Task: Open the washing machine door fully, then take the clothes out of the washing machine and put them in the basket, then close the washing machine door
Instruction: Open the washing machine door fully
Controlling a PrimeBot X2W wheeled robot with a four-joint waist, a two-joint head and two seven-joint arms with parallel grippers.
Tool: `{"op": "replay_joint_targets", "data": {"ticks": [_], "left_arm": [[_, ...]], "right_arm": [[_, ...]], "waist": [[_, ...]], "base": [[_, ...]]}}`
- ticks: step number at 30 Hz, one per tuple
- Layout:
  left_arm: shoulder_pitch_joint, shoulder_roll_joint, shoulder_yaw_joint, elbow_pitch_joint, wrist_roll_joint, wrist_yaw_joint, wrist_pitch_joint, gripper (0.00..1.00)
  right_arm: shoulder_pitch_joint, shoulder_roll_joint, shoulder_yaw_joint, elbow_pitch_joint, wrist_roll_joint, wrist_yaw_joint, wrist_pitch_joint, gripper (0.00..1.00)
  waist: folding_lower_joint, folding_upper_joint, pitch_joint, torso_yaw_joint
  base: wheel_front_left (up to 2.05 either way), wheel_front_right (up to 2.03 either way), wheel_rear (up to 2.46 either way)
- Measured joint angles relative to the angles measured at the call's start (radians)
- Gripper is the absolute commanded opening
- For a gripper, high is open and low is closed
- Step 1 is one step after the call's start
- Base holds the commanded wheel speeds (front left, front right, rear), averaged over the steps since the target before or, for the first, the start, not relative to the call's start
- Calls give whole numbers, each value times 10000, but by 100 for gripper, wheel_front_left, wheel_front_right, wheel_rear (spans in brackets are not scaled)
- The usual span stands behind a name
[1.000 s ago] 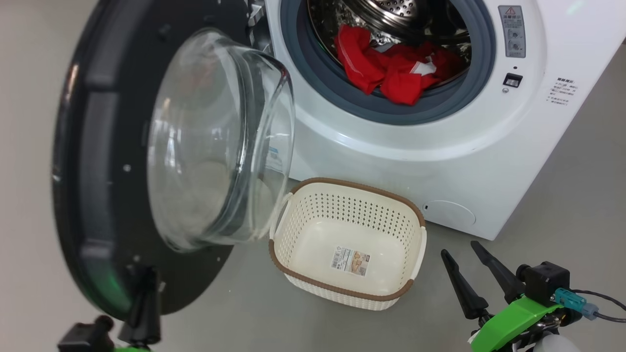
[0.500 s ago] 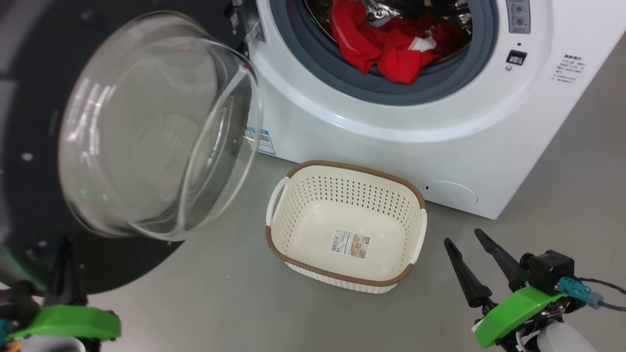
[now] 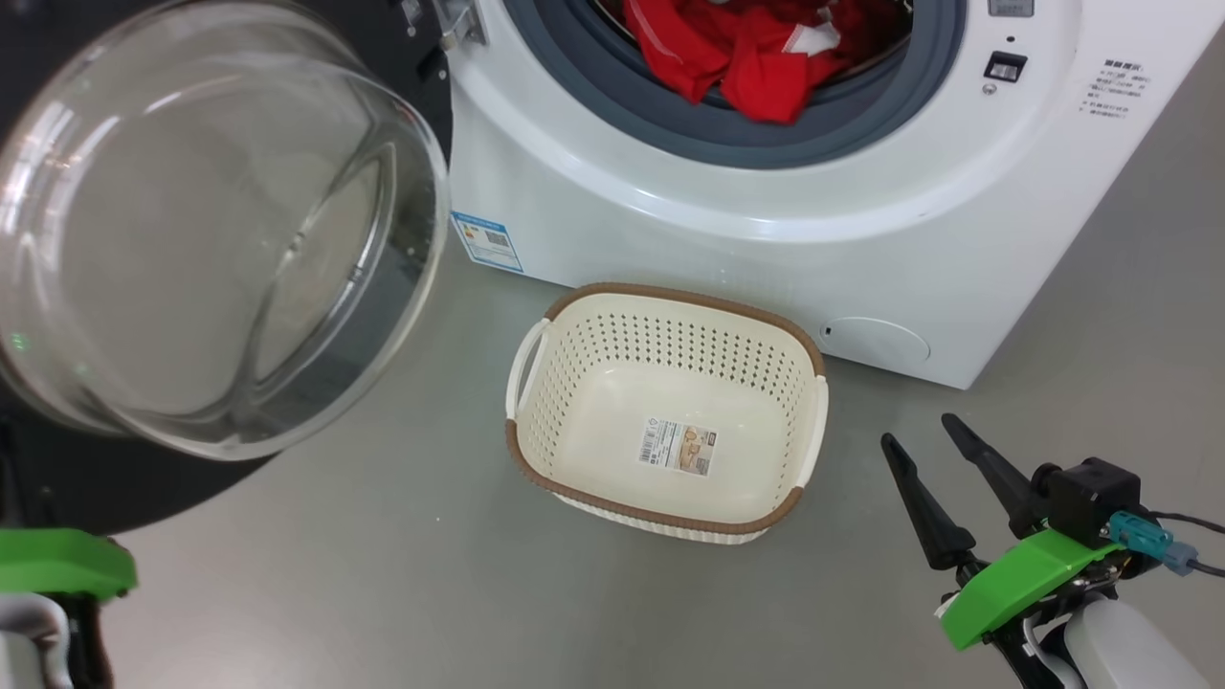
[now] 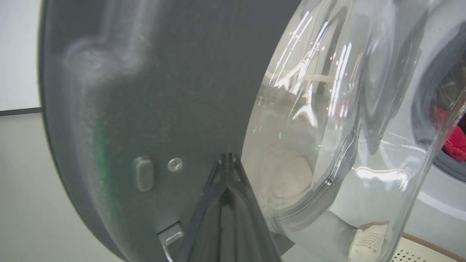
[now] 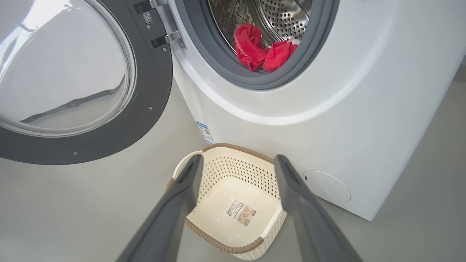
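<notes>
Found left gripper (image 4: 227, 163) clenched tight on nothing, tips right at black inner face of door (image 4: 145, 91); could not tell whether touching. Saw door standing wide open, glass dome (image 4: 327, 127) just right of those tips. Found right gripper (image 3: 921, 433) spread wide, released, nothing held. Noted basket (image 3: 670, 297) on floor (image 3: 383, 574) near, ahead-left of right gripper, label (image 3: 678, 447) on bottom. Saw clothes (image 3: 737, 57) in washing machine (image 3: 766, 249) mouth, well beyond basket.
</notes>
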Motion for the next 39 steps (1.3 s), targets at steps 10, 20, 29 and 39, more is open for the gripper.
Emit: {"op": "replay_joint_targets", "data": {"ticks": [10,20,29,39], "left_arm": [[-643,537,688,1041,535,27,0,0],[-894,644,1016,1492,782,27,0,0],[-644,257,1012,976,859,-77,0,0],[576,-276,435,-295,546,-159,0,98]], "right_arm": [[-57,-46,50,4,0,0,0,100],[-58,-46,56,15,0,0,0,100],[-44,40,48,46,0,0,0,100],[195,144,-19,48,0,0,0,100]], "waist": [[0,0,83,-230],[0,0,-68,-321],[0,0,-404,-338],[0,0,-872,-400]], "base": [[0,0,0],[0,0,0],[0,0,0],[0,0,0]]}}
